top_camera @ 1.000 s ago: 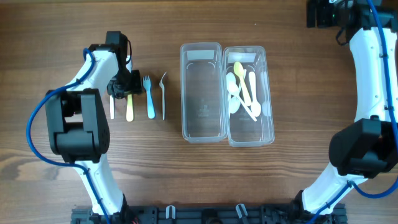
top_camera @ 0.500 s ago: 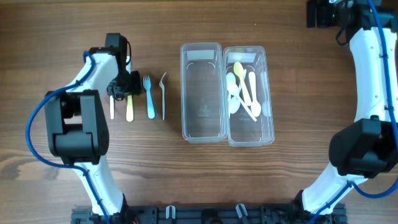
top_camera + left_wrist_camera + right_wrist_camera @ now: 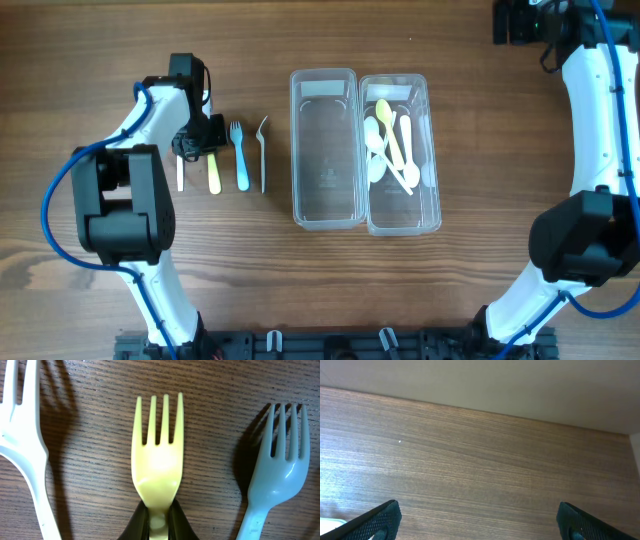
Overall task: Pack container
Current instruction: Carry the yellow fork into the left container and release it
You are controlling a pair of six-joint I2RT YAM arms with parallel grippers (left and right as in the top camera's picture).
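Two dark fingers of the left gripper [image 3: 158, 520] are pinched on the neck of the yellow fork [image 3: 157, 455] — it sits near the left edge, between a white fork [image 3: 25, 445] and a blue fork [image 3: 272, 475]. Pick-up step, I'd say. Next: let go of the yellow fork on the table, then grasp it again. Right gripper [image 3: 480, 522] hangs spread wide over the far right corner — idle.

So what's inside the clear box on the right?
A yellow spoon and several white spoons lie piled in the right clear box. They overlap, so anything under the pile is hidden.
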